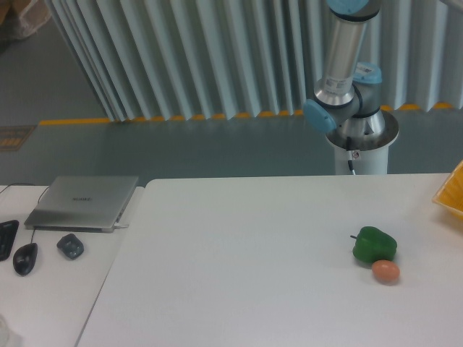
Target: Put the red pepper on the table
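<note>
Red pepper is nowhere in my view, so I can't describe its look or position. On the tabletop (239, 253) I see a green pepper (374, 244) with a small orange-brown egg (385, 271) touching it. The arm (346, 65) runs out the top, claw unseen, so its state is unknown. I judge the carry is underway; next comes lowering onto bare surface.
</note>
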Controlling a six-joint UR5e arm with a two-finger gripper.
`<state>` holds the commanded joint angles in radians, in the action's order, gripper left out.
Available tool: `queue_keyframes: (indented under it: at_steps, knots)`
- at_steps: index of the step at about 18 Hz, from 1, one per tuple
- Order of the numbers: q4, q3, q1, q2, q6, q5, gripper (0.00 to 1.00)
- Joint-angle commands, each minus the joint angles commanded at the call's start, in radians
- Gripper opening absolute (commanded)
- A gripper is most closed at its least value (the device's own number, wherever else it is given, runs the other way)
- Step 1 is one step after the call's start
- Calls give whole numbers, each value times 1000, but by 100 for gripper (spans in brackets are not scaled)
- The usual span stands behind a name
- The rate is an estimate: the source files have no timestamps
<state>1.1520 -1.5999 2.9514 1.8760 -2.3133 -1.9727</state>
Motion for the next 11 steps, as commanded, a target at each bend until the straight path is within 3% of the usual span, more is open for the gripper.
queue_keyframes:
  at_steps: [5,11]
  knots:
    - [-66,-55,11,11,6,2,97]
    - [-77,-63,12,18,8,2,97]
